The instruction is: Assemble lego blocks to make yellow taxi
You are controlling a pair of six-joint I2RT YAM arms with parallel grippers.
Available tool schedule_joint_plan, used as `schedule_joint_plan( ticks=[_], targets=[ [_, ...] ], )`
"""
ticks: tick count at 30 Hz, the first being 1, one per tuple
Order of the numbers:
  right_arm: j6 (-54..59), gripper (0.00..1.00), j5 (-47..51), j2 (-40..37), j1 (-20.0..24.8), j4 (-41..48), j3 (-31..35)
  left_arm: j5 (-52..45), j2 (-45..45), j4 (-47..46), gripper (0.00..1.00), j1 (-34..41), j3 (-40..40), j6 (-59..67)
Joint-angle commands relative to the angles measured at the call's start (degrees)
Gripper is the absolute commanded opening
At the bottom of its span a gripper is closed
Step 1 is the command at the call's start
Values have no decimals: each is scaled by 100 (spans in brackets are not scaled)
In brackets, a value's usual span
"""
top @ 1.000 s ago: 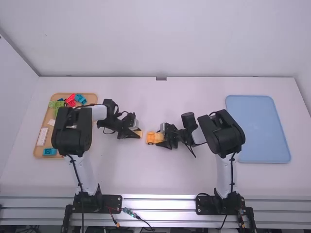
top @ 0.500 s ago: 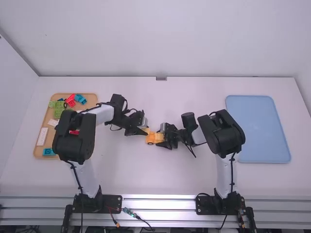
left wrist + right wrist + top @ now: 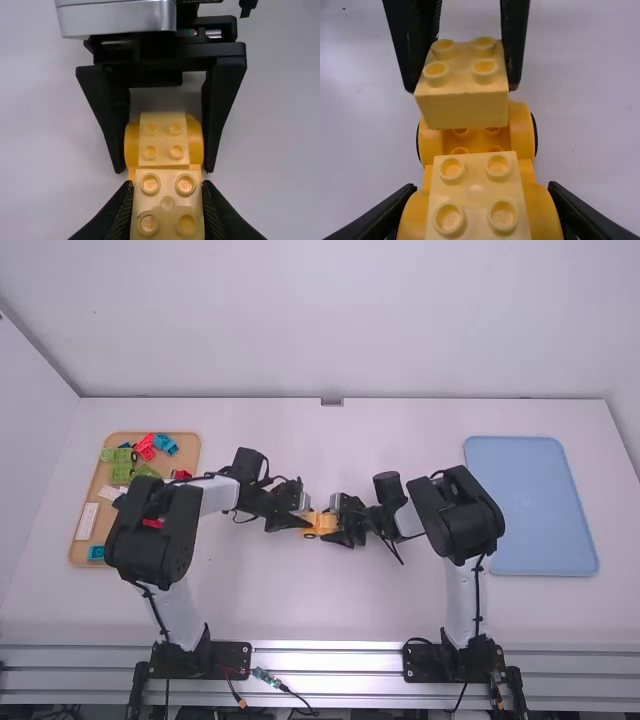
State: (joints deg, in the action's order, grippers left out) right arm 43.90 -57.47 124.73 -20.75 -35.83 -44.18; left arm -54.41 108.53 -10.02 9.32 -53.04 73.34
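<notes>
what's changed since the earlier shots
The left gripper moved rightward in the high view, bringing its pale yellow square plastic block over the orange-yellow wheeled base. Nothing was let go. The right gripper stayed on the base.

A blue tray (image 3: 530, 505) lies well to the right of the right gripper (image 3: 335, 524). Beyond that gripper, a small dark fitting (image 3: 332, 401) sits before a white wall (image 3: 330, 320); silver rails (image 3: 325, 661) run nearer the camera.

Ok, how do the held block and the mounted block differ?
The held block is raised over bare studs; the mounted block sits on the car base. The left end effector pinches the held block; the right one grips the mounted block's base. Both are pale yellow, four-studded.
</notes>
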Motion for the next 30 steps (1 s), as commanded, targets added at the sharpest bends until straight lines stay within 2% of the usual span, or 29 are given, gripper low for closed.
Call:
schedule_joint_plan(
  ticks=[1, 8, 30],
  targets=[
    [-39, 67, 50, 111, 15, 44, -44, -219, -140, 142, 2, -20, 188, -76],
    [-42, 67, 52, 111, 15, 46, -44, -170, -140, 588, 2, -20, 363, -498],
    [-37, 67, 33, 111, -48, 44, -44, -39, -135, 645, 2, 162, 372, -498]
  ],
)
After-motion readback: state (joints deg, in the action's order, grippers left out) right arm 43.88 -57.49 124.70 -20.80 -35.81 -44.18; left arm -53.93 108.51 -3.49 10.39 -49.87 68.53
